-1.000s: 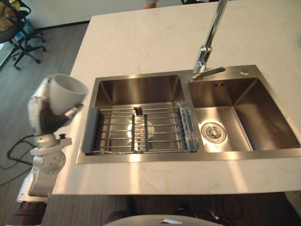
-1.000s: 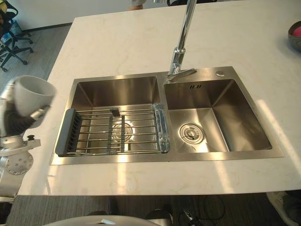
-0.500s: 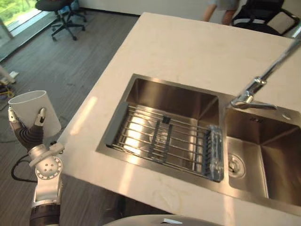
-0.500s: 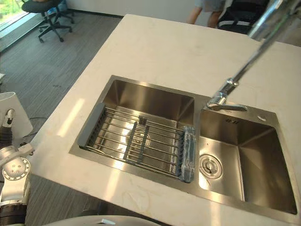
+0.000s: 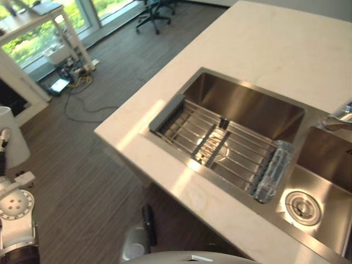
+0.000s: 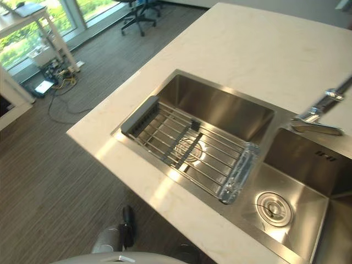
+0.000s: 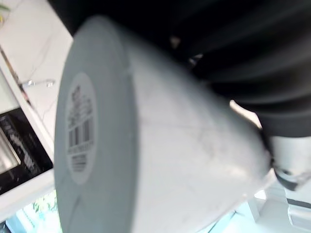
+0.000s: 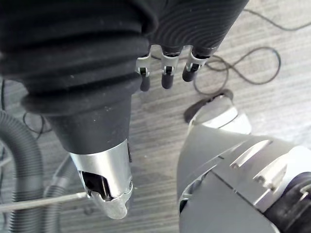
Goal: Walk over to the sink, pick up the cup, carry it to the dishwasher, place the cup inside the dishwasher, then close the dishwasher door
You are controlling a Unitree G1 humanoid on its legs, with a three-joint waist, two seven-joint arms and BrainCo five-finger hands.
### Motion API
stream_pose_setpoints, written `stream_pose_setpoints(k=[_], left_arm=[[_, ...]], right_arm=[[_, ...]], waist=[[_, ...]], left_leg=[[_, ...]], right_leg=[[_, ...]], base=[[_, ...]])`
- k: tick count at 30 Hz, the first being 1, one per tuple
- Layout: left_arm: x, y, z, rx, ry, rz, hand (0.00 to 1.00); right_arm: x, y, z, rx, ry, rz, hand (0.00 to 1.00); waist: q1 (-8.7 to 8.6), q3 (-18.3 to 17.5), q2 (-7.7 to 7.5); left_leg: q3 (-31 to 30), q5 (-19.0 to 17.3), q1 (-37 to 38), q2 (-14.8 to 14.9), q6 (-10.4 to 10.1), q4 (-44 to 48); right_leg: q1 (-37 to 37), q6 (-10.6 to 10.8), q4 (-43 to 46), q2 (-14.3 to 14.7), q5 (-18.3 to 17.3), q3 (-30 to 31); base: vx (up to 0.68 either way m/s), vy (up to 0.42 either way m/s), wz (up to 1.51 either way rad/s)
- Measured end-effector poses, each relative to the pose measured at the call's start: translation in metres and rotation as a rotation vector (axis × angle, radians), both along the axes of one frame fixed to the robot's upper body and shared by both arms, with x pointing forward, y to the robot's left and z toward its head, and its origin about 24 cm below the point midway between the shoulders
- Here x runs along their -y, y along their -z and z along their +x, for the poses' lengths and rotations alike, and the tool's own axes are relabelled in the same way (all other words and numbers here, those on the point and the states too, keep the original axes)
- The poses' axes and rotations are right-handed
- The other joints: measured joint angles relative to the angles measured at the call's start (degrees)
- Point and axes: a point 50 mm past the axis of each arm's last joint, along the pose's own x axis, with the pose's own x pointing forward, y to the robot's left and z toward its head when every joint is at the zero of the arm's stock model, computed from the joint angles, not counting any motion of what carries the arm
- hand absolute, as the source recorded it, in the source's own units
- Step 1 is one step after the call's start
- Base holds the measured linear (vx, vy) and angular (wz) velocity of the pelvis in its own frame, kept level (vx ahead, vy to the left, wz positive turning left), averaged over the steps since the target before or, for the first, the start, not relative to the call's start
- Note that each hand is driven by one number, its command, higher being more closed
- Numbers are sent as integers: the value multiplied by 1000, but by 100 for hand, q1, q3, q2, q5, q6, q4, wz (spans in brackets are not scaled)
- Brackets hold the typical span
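- cup (image 5: 15, 147): white, at the 9 o'clock edge of the left eye view, cut off by the frame edge.
- left hand (image 7: 284, 158): closed round the cup. One silver-tipped finger (image 5: 4, 136) lies across its side in the left eye view.
- Left wrist view: the cup's flat base faces the camera, with a round label (image 7: 80, 126) on it. The cup body runs back under the dark ribbed cover, and the thumb presses its side near the rim end.
- The cup is over the floor (image 6: 49, 165), off the counter (image 6: 258, 49) and well apart from it.
- sink (image 6: 220, 107): towards 3 o'clock from the cup, with two steel basins set in the counter.
- rack (image 6: 181, 146): wire, sitting in the nearer basin. No cup on it.
- drain (image 6: 270, 206): in the second basin, at 4 o'clock in the right eye view.
- tap (image 6: 316, 118): at 3 o'clock in the same view, with its spout cut off.
- right hand (image 8: 166, 77): fingers loosely extended, holding nothing, hanging over the floor in its wrist view.
- chair (image 6: 140, 8): at 11 o'clock, far side of the floor, by the window.
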Motion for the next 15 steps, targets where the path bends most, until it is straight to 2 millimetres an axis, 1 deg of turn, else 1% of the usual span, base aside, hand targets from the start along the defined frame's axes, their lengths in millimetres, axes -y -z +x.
stream_pose_setpoints(k=[1,2,3,4,5,6,7,8,9,10,11,12,13,14,15], left_arm=[[-3,1,-6,-4,3,5,100],[-2,0,-4,-4,19,8,100],[0,0,1,0,48,5,100],[4,0,9,23,78,-22,100],[3,1,8,22,77,-26,100],[-4,5,0,9,51,-40,100],[-5,8,0,0,50,-51,100],[-6,9,0,-7,55,-52,100],[-8,9,1,-13,58,-51,100],[-12,12,1,-20,55,-69,100],[-13,14,0,-22,58,-84,100],[-14,17,-1,-28,64,-99,100],[-15,16,-2,-19,64,-100,100],[-16,13,-2,12,67,-113,100],[-17,9,-2,42,73,-113,100]], right_arm=[[8,-3,-2,3,13,-23,0],[9,-3,-2,6,24,-25,0],[6,-2,2,22,44,-14,0],[0,0,-2,30,76,-11,0],[-1,0,-3,36,91,-17,0],[3,-1,-2,52,92,-36,0],[10,-3,-9,42,111,-62,0],[14,-5,-14,33,115,-78,0],[27,-9,-19,31,128,-119,0],[28,-9,-17,31,134,-121,0],[25,-7,-16,31,131,-114,0],[17,-4,-18,23,125,-97,0],[11,-2,-20,17,128,-86,0],[13,-2,-20,13,120,-96,0],[13,-2,-21,7,114,-97,0]], waist=[[56,-69,156],[-16,-19,224],[-134,-51,107],[-409,-88,33],[-288,-103,-52],[-115,-113,-170],[-133,-143,-189],[-154,-212,-111],[-204,-299,59],[-314,-289,101],[-351,-295,106],[-396,-304,32],[-298,-314,63],[-198,-372,210],[-300,-444,339]], left_leg=[[334,649,135,203,622,203],[338,788,66,60,453,124],[-23,1627,-17,-315,-99,-564],[-48,1795,-72,-561,196,-754],[341,1337,-24,-425,407,-306],[926,682,229,-109,291,487],[1276,588,579,167,199,886],[1391,732,744,293,272,998],[1472,1057,903,401,198,1114],[1612,1149,753,219,256,1045],[1611,1297,743,64,271,809],[1602,1284,798,-184,131,521],[1621,911,804,-126,46,845],[1656,207,859,-88,-185,1161],[1774,-71,1076,-269,-409,494]], right_leg=[[-193,-67,542,-37,-125,-264],[-316,-151,751,-87,-356,-263],[-573,-395,571,160,-377,-305],[-534,-295,562,-244,-234,-667],[-633,-296,663,-454,-210,-789],[-731,-230,768,-825,-122,-915],[-675,-137,798,-1162,-49,-1125],[-670,-110,847,-1280,-39,-1249],[-716,90,1025,-1554,-109,-1375],[-706,227,958,-1714,-40,-1395],[-648,206,820,-1721,41,-1407],[-491,247,476,-1773,283,-1610],[-451,300,413,-1773,390,-1725],[-394,358,372,-1664,489,-1905],[-300,385,419,-1625,532,-2216]], base=[[-120,-10,89],[-175,-39,140],[-253,-74,256],[-245,-42,225],[-189,4,153],[-110,93,67],[-115,116,89],[-107,173,137],[-129,232,138],[-121,228,136],[-84,214,134],[-23,143,83],[-1,168,73],[34,192,70],[46,218,102]])
